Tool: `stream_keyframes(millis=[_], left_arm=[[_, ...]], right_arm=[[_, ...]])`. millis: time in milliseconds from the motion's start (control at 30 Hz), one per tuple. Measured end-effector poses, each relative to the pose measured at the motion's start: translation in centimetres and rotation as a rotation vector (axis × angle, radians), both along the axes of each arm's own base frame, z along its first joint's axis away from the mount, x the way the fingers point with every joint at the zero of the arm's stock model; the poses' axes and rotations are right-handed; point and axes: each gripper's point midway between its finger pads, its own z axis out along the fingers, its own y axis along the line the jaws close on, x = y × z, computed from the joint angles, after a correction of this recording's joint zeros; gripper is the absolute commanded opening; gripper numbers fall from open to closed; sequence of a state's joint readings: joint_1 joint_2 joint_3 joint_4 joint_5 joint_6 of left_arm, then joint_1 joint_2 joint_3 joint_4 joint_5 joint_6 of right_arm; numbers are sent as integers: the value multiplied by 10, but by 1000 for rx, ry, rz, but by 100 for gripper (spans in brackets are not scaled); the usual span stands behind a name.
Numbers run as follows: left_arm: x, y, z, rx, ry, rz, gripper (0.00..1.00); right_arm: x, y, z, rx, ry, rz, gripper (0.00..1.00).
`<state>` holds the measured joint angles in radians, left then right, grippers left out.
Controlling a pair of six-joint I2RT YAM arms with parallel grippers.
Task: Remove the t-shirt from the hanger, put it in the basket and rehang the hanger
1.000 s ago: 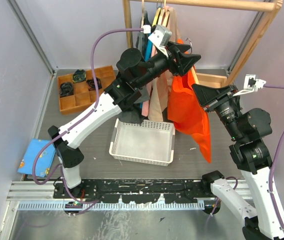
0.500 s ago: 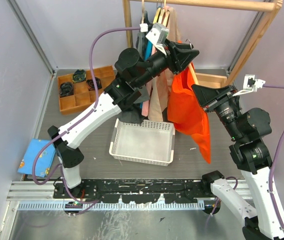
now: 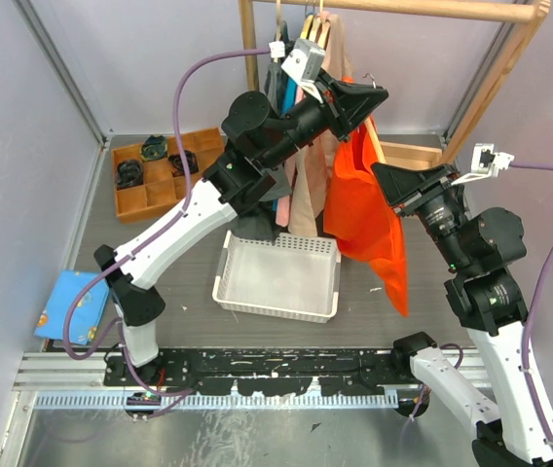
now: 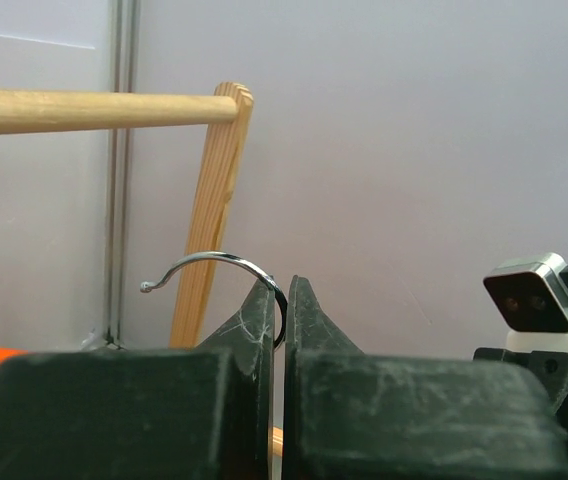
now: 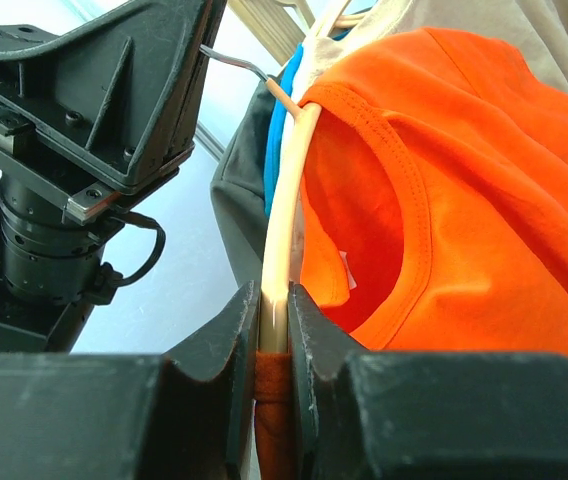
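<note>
Left claw [image 3: 378, 94]: shut tight on the wire hook [image 4: 214, 260], the wire pinched right at its fingertips.
Right claw [image 3: 380, 174]: closed down to a thin gap on the cream hanger [image 5: 286, 190], with a fold of orange cloth caught in the same gap just below the hanger arm.
Claws to each other: left one above, right one lower and nearer the arm bases, with the hanger spanning between them.
Wire hook: rises from the left claw's tips and curls over, its free end pointing away to that claw's left, below the wooden rail [image 4: 84, 108] and not touching it.
Hanger axis: tilted, its arm running up from the right claw in a gentle curve to the neck beside the left claw.
T-shirt [image 3: 364, 214]: orange, on the hanger, collar up at the claws with the neck opening facing the right claw.
T-shirt axis: long axis roughly upright, the body falling from the left claw past the right claw, its lowest corner well below both, toward the desk [image 3: 374, 302].
Other garments [image 3: 306, 185]: hung behind the left claw's arm.
White basket [image 3: 224, 272]: on the desk, below the left claw.
</note>
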<state>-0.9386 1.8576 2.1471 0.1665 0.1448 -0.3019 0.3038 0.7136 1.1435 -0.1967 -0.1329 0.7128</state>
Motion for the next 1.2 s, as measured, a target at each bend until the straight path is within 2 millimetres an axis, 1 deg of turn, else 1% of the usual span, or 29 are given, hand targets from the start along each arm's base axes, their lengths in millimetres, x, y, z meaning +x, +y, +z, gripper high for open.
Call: stream_keyframes(millis=[67,200,333,367,500,600,700,800,1033,1200], left_arm=[[0,0,0,-3,11,-3,0],[0,1,1,-3,31,1,0],[6,5,0,12,62,40,0],[9,7,-1,18,72,56,0],[20,12,3,23,92,106,0],[28,14,8,18,98,135,0],[37,16,9,19,107,159,0],[48,17,5,26,119,181,0],[67,17,-10,52,146,215,0],[71,21,-9,48,152,229,0]], right_arm=[[0,0,-1,0,2,1,9],[1,0,-1,2,0,2,32],[0,1,0,3,-2,8,47],[-1,1,0,3,-2,10,48],[-1,1,-4,-7,11,9,53],[-4,0,-10,-20,34,5,54],[-10,-4,-16,-40,53,-5,54],[-18,-7,-21,-54,68,-9,54],[-40,-15,-33,-81,103,-13,54],[-52,-19,-45,-99,135,-14,54]])
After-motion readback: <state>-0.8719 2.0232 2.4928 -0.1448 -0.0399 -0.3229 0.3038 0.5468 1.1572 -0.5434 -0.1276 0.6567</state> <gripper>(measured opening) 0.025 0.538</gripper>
